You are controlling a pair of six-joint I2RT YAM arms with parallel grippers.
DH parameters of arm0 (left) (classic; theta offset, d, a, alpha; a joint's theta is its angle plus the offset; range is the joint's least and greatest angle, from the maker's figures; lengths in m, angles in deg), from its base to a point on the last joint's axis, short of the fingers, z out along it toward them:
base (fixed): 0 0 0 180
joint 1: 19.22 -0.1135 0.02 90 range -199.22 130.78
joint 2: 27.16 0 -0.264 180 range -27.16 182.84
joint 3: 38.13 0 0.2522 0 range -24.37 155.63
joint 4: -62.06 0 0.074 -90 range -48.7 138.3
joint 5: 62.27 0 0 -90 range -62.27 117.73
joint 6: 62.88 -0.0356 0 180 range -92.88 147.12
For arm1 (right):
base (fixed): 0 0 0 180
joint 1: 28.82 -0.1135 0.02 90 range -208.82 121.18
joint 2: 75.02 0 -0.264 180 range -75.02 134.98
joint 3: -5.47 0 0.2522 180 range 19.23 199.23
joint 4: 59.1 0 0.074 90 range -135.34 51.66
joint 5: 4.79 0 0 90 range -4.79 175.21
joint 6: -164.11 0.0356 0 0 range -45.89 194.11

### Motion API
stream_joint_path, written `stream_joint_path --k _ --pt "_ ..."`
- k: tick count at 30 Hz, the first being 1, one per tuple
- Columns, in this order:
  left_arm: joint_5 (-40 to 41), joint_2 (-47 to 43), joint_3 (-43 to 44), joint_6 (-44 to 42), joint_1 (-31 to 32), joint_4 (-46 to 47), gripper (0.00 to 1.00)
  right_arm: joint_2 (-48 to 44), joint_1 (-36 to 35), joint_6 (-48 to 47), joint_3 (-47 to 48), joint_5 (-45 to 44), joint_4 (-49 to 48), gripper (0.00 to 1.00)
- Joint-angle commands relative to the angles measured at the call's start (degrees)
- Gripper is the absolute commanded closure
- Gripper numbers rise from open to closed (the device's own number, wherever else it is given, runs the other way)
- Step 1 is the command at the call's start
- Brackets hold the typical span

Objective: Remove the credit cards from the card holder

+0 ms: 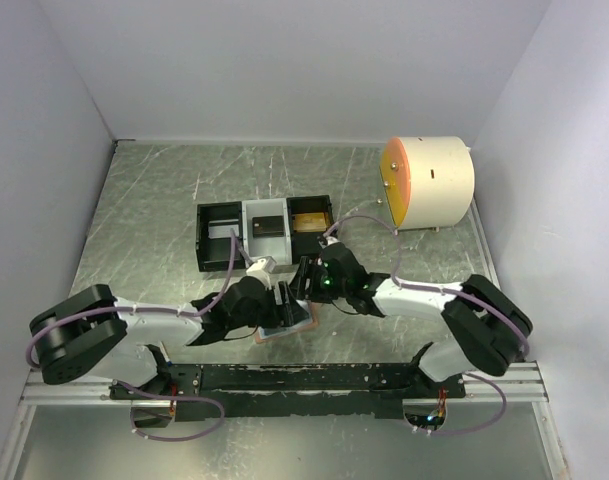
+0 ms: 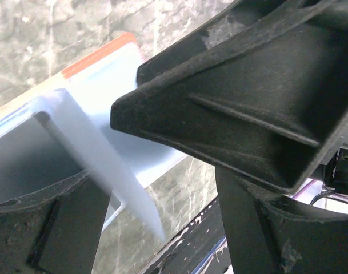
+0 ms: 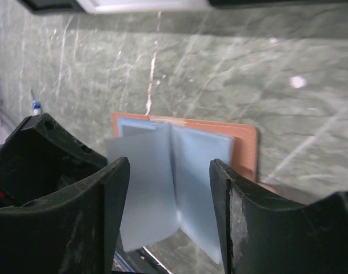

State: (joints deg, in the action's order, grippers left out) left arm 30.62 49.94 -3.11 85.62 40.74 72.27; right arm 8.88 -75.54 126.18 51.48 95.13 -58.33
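Observation:
The salmon-pink card holder point(image 1: 270, 337) lies open on the table between the arm bases. Both grippers are over it. In the left wrist view its pale blue-grey pocket panels point(image 2: 114, 80) show, and one panel point(image 2: 105, 165) stands up between my left gripper's point(image 2: 162, 231) spread fingers. My left gripper point(image 1: 284, 302) is open. My right gripper point(image 1: 306, 280) is open too. Its fingers point(image 3: 108, 217) straddle two raised panels point(image 3: 162, 182) without pinching them, and the holder's pink cover point(image 3: 245, 145) lies behind. I cannot make out a card in the pockets. A dark grey card point(image 1: 271, 226) lies in the tray.
The black-and-grey three-compartment tray point(image 1: 216, 238) stands behind the grippers, with a tan item point(image 1: 306, 220) in its right compartment. A white drum with an orange face point(image 1: 429, 182) sits at the back right. White walls enclose the table. The black base rail point(image 1: 304, 378) runs along the near edge.

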Motion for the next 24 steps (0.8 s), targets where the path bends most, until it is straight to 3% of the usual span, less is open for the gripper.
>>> stream_joint_path --k 1,8,14,18,21,24 --pt "-1.6 3.32 3.56 -1.89 0.46 2.81 0.18 -4.94 1.67 -2.72 1.71 -11.14 12.35 0.4" --pt "-3.01 9.12 7.13 -2.21 1.53 3.02 0.18 -12.24 4.48 -4.23 0.48 -14.41 17.36 0.39" --pt "3.17 -0.48 6.61 -2.38 2.97 -5.0 0.16 -13.12 4.48 -6.8 1.01 -8.91 14.43 0.4" --pt "14.24 -13.54 7.94 -1.27 3.32 -22.69 0.15 -11.75 3.8 -7.58 1.54 -6.26 12.23 0.4" --pt "25.77 -22.43 8.61 6.31 3.27 -43.91 0.11 -9.61 2.02 -8.44 3.31 -7.41 12.9 0.4" --pt "31.38 -30.18 7.07 14.38 3.12 -56.93 0.07 -7.09 -3.01 -10.37 6.52 -11.61 15.33 0.4"
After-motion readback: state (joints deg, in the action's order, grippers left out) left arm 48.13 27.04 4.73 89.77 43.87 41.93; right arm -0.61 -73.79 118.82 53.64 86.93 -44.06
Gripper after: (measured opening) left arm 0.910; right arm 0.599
